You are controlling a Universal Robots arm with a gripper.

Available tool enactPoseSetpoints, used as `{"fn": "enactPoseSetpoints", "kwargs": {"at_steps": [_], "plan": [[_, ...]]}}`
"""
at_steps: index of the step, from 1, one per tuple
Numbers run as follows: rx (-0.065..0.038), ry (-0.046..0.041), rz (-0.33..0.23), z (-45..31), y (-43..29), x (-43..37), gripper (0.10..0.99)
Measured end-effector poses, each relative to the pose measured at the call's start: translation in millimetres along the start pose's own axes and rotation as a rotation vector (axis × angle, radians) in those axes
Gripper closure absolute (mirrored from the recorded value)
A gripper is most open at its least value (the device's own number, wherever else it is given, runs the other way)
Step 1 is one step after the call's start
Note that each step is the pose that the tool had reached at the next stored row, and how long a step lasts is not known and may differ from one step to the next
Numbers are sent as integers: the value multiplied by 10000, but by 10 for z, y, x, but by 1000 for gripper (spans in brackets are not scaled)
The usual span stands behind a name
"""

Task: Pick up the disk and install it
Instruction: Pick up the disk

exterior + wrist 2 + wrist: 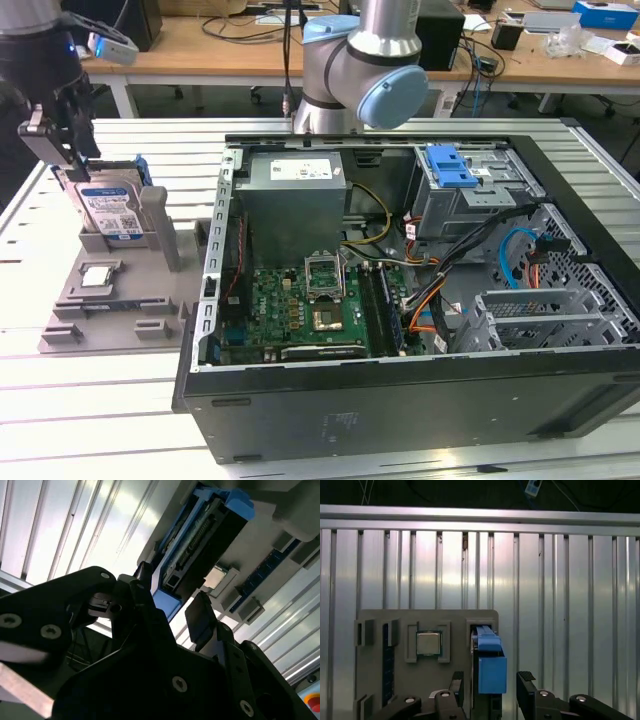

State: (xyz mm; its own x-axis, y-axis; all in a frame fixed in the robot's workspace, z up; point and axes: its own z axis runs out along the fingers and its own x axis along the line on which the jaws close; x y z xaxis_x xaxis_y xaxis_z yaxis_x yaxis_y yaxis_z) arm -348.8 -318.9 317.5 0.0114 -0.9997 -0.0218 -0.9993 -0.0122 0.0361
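Robot gripper (491,681) is hovering, jaws spread, directly above the disk (110,212), which is standing on edge in the grey holder (105,312) beside the open computer case (400,400). One finger is flanking each flat face.

surface: ribbed metal table (100,420) | on it: grey fixture tray (150,290); open computer case (400,400)

Disk (108,208): silver drive, blue-white label, blue side rails. Stands on edge in grey holder (150,300), exterior view's left; looks fully seated.
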Motion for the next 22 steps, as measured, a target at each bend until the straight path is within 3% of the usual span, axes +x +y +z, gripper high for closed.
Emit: {"fn": "enactPoseSetpoints", "kwargs": {"at_steps": [11,19,21,22], "plan": [[-1,2,-71,262,-9,6,545],[-1,-9,-72,276,-10,6,561],[-1,-17,-72,276,-10,6,686],[-1,-16,-72,276,-10,6,686]]}}
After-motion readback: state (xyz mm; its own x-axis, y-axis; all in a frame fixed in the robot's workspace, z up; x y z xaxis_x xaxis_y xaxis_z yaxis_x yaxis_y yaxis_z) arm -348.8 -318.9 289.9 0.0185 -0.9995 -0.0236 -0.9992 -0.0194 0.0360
